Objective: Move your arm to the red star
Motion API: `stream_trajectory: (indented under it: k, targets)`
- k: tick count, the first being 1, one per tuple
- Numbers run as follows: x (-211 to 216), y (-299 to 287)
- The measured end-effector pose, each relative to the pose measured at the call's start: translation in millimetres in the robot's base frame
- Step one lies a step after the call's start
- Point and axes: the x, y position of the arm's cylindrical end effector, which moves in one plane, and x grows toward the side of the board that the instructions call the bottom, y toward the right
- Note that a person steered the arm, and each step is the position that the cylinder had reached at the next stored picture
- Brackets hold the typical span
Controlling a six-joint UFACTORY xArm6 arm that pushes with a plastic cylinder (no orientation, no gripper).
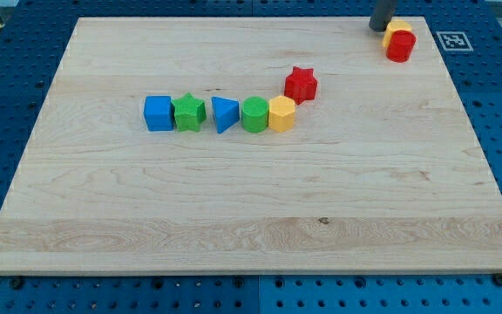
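Note:
The red star (301, 84) lies on the wooden board (251, 201), a little above and right of the view's centre. My tip (379, 27) is at the view's top right, well to the upper right of the red star and apart from it. It stands just left of a yellow block (396, 29) and a red block (400, 46) that touch each other near the board's top right corner.
A row of blocks lies left and below the red star: a blue cube (158, 113), a green star (188, 112), a blue triangle (224, 114), a green cylinder (254, 114) and a yellow hexagon (281, 114), which nearly touches the star.

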Motion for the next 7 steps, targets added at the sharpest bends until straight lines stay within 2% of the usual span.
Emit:
stream_trajectory:
  k: [2, 5, 6, 7]
  targets:
    - [18.0, -68.3]
    - [77.4, -81.6]
    - [84.3, -81.8]
    - [31.3, -128.0]
